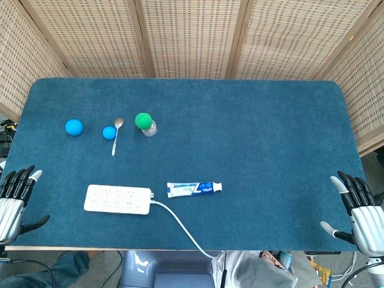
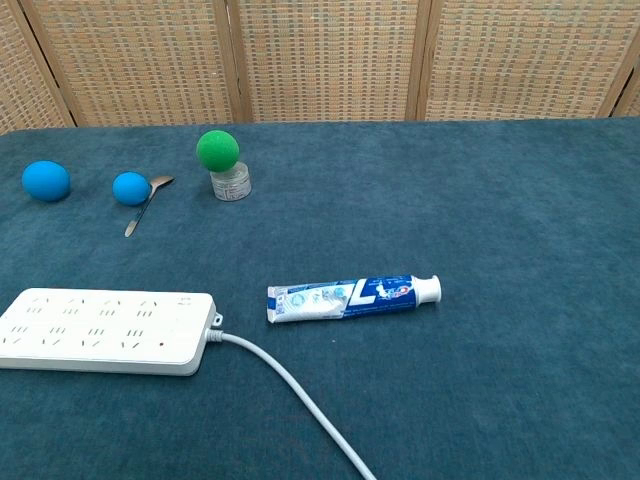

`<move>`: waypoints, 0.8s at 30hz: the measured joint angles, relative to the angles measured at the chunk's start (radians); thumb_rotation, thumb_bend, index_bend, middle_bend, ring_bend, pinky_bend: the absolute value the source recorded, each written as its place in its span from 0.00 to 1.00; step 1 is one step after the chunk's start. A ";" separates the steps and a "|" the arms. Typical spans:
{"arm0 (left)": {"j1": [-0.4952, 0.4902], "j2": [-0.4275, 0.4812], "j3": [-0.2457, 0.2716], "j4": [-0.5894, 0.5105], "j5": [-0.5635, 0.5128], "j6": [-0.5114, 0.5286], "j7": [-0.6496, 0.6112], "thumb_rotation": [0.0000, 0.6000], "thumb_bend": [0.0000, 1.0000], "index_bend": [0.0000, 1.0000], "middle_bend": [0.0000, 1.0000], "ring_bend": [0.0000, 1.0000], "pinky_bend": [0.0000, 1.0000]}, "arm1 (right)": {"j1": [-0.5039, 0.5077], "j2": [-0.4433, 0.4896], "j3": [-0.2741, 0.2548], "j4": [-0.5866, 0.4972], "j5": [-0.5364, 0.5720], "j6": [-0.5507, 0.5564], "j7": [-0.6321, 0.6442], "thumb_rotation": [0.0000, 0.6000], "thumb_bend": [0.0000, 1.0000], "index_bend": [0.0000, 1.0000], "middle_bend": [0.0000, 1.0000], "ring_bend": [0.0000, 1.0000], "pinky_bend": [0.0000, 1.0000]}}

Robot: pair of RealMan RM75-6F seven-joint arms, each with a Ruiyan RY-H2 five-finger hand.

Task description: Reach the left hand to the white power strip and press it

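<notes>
Blue-felt table [image 1: 252,120], wicker screens behind; left hand [image 1: 15,198] spread, empty, off near edge.
Could overshoot white power strip [image 1: 117,199] & snag its cord [image 1: 180,227] or nudge toothpaste tube [image 1: 194,189]; right hand [image 1: 360,207] spread too, idle.

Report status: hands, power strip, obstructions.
Left hand open at table's near left edge, right hand open at near right. White power strip untouched, cable trailing off near edge. Nothing between left hand and strip.

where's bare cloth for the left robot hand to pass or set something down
Free: the whole stretch right of the toothpaste tube, and the strip between the left robot hand and power strip. Crowded: far left, around the blue balls, spoon and green ball.
</notes>
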State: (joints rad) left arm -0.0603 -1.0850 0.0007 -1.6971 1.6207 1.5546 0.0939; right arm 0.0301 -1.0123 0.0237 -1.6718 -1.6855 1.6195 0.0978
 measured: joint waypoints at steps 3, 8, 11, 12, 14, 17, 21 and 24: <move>0.000 0.000 0.001 -0.001 -0.001 -0.002 0.003 1.00 0.00 0.00 0.00 0.00 0.00 | 0.001 0.000 0.000 0.001 0.001 -0.002 0.002 1.00 0.00 0.00 0.00 0.00 0.00; -0.001 -0.001 0.003 -0.002 0.004 -0.004 0.001 1.00 0.00 0.00 0.00 0.00 0.00 | 0.003 -0.001 0.000 0.001 0.002 -0.004 0.003 1.00 0.00 0.00 0.00 0.00 0.00; -0.002 -0.007 0.003 0.001 0.007 -0.003 -0.011 1.00 0.00 0.00 0.29 0.13 0.07 | 0.004 -0.001 0.001 -0.002 0.002 -0.005 0.003 1.00 0.00 0.00 0.00 0.00 0.00; -0.003 -0.011 0.002 0.002 0.007 -0.003 -0.017 1.00 0.00 0.00 0.51 0.27 0.22 | 0.005 -0.001 0.001 -0.002 0.002 -0.006 0.002 1.00 0.00 0.00 0.00 0.00 0.00; -0.008 -0.024 -0.002 0.006 0.003 -0.007 -0.032 1.00 0.00 0.00 0.79 0.55 0.59 | 0.006 -0.001 0.001 -0.003 0.005 -0.010 0.001 1.00 0.00 0.00 0.00 0.00 0.00; -0.021 -0.051 -0.005 0.021 0.010 -0.018 -0.070 1.00 0.08 0.00 0.98 0.84 0.94 | 0.006 0.000 0.003 -0.004 0.010 -0.011 0.005 1.00 0.00 0.00 0.00 0.00 0.00; -0.045 -0.097 0.000 0.026 0.025 -0.054 -0.118 1.00 0.81 0.00 1.00 0.96 1.00 | 0.004 0.003 0.006 -0.002 0.018 -0.005 0.021 1.00 0.00 0.00 0.00 0.00 0.00; -0.068 -0.121 0.007 0.013 0.014 -0.120 -0.117 1.00 1.00 0.04 1.00 0.96 1.00 | 0.005 0.005 0.007 0.000 0.019 -0.007 0.029 1.00 0.00 0.00 0.00 0.00 0.00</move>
State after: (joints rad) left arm -0.1283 -1.2060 0.0081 -1.6838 1.6348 1.4348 -0.0234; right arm 0.0353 -1.0076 0.0304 -1.6716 -1.6668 1.6122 0.1270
